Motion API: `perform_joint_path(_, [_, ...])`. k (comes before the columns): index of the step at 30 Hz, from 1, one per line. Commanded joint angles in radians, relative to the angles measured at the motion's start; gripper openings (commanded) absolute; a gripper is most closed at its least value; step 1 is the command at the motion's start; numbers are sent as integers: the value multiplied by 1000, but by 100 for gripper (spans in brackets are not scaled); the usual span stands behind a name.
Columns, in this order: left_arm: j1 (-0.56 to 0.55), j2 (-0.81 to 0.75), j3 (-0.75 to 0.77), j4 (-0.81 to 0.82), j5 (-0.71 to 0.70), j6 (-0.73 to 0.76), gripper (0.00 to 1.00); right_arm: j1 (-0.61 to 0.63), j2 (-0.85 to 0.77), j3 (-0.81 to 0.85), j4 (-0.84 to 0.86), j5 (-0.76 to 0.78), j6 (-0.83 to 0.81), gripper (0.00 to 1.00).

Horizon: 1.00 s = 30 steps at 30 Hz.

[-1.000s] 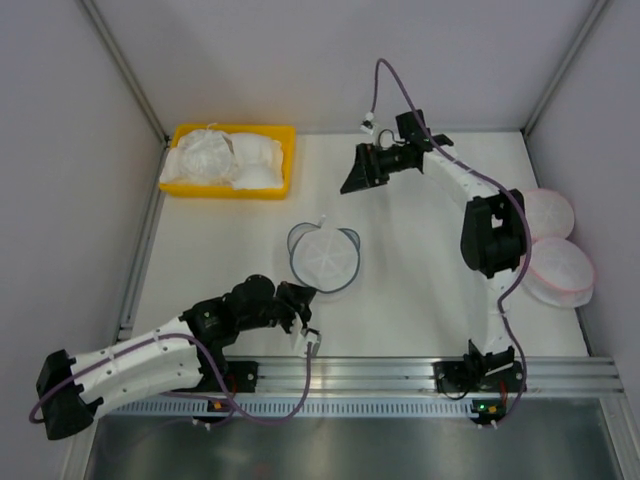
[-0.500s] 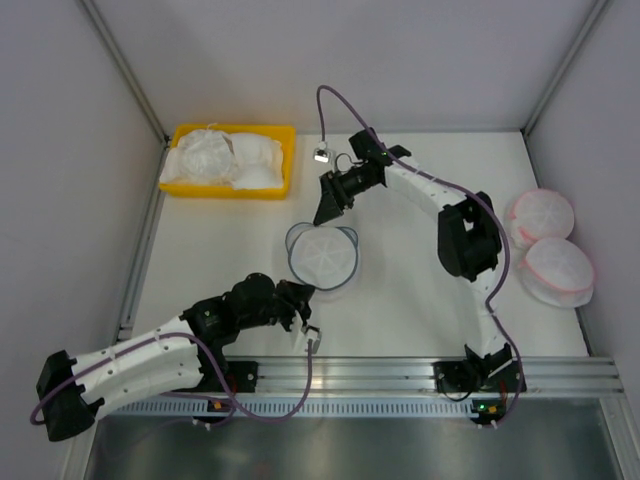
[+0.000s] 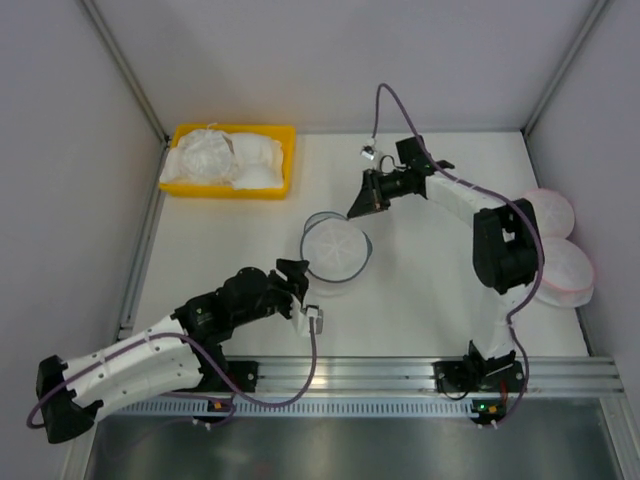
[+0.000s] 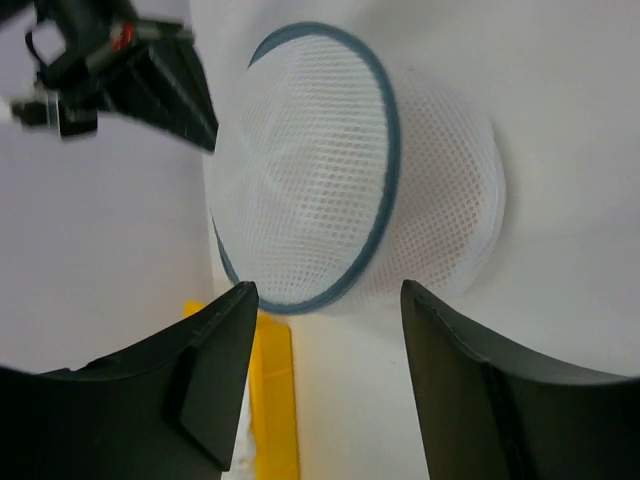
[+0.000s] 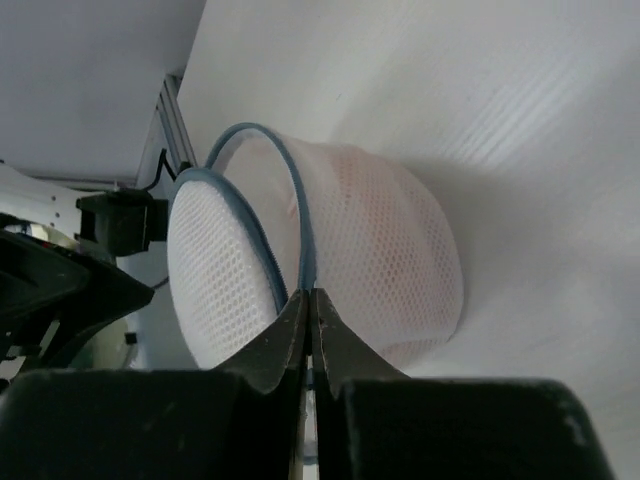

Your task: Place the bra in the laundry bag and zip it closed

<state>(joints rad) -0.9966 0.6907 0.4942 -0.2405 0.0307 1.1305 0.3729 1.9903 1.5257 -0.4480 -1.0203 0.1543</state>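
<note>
Two robot arms meet over the laundry bag (image 3: pixel 333 250), which sits near the middle of the white table (image 3: pixel 430 300). The right gripper (image 3: pixel 356 210) reaches in from the far side. In its wrist view, the right gripper (image 5: pixel 308 300) has its fingers pinched together on the dark grey zipper rim, at the point where the two loops of the rim meet. The bag (image 5: pixel 225 270) bulges into a rounded dome rather than lying flat, and its zip gapes open, with one mesh flap standing away from the body. A pale pink tint shows through the white mesh of the dome, but the bag looks empty, with no bra inside.

The left gripper (image 3: pixel 303 293) is at the bag's near-left edge with its fingers spread and nothing between them. Its own camera shows the left gripper (image 4: pixel 325 330) short of the bag (image 4: pixel 340 170), the two dark fingers (image 4: pixel 215 370) framing the mesh without touching it.

At the far-left corner of the table, a yellow bin (image 3: pixel 290 160) holds white lumpy garments (image 3: pixel 225 155). Round pouches with pink rims (image 3: pixel 565 265) lie at the right edge, partly hidden behind the right arm.
</note>
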Motion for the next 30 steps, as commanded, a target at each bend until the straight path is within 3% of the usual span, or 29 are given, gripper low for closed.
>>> perform_joint_path(1, [7,-14,96,-8,-124,-261,67,-38,-201,-151,216,15,194,0])
perform_joint_path(7, [13,42,253,-175,-176,-751,73,-45,-396,-478,402,92,425,0])
perform_joint_path(12, [133,104,326,-201,-35,-1059,75,-48,-495,-645,502,133,534,0])
perform_joint_path(16, [336,233,403,-261,229,-1205,70,-48,-545,-684,505,161,538,0])
perform_joint_path(25, [634,492,455,-157,512,-1515,65,-60,-584,-677,407,149,413,2])
perform_joint_path(30, [705,556,399,-31,597,-1693,68,-60,-578,-673,378,137,360,4])
